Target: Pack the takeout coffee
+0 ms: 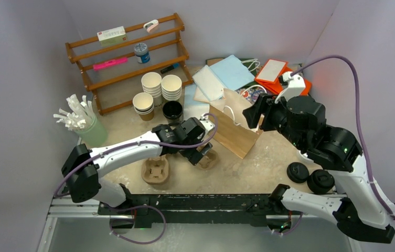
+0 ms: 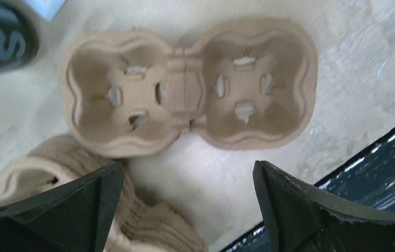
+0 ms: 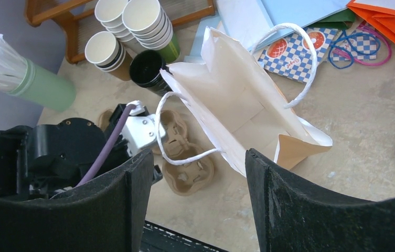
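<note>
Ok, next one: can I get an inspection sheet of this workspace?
Surface: beige table, mottled.
Job's things: three stacks of kraft paper cups, unlidded; two black lids at right; paper bag, mouth open.
Clutter: two pulp cup trays, black cup, wooden rack, straw holder, coloured bags.
Grippers: left gripper open over a tray; right gripper open above the bag.
Cables: purple cable along each arm.
Surroundings: plain pale walls.

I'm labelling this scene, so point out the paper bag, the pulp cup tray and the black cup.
paper bag [image 3: 237, 105], right wrist view, white inner wall.
pulp cup tray [image 2: 184, 89], left wrist view, bridge between its wells.
black cup [image 1: 172, 111], top view, open mouth.
</note>
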{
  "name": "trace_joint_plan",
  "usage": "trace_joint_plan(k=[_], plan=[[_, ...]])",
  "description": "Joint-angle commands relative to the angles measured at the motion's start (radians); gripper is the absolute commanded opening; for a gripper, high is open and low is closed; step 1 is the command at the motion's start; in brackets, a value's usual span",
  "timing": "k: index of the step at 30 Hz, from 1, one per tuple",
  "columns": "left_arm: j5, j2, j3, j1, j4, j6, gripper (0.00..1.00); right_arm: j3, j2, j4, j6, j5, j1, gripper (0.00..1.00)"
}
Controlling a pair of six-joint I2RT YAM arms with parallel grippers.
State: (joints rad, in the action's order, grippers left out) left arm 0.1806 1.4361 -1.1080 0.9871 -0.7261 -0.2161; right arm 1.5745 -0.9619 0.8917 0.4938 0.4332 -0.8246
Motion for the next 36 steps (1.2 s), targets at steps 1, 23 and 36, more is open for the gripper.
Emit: trace_joint_plan(k=[1, 23, 36], plan=[[-0.054, 0.047, 0.005, -0.001, 0.171, 0.068, 0.98, -0.001, 0.007, -0.017, 0.009, 0.003, -0.001, 0.67], [-0.045, 0.293, -0.076, -0.021, 0.229, 0.136, 0.7, -0.011, 0.044, -0.007, 0.014, -0.001, -0.002, 0.67], [-0.084, 0.343, -0.077, -0.045, 0.228, 0.121, 0.69, -0.027, 0.04, -0.019, 0.014, -0.011, -0.001, 0.67]])
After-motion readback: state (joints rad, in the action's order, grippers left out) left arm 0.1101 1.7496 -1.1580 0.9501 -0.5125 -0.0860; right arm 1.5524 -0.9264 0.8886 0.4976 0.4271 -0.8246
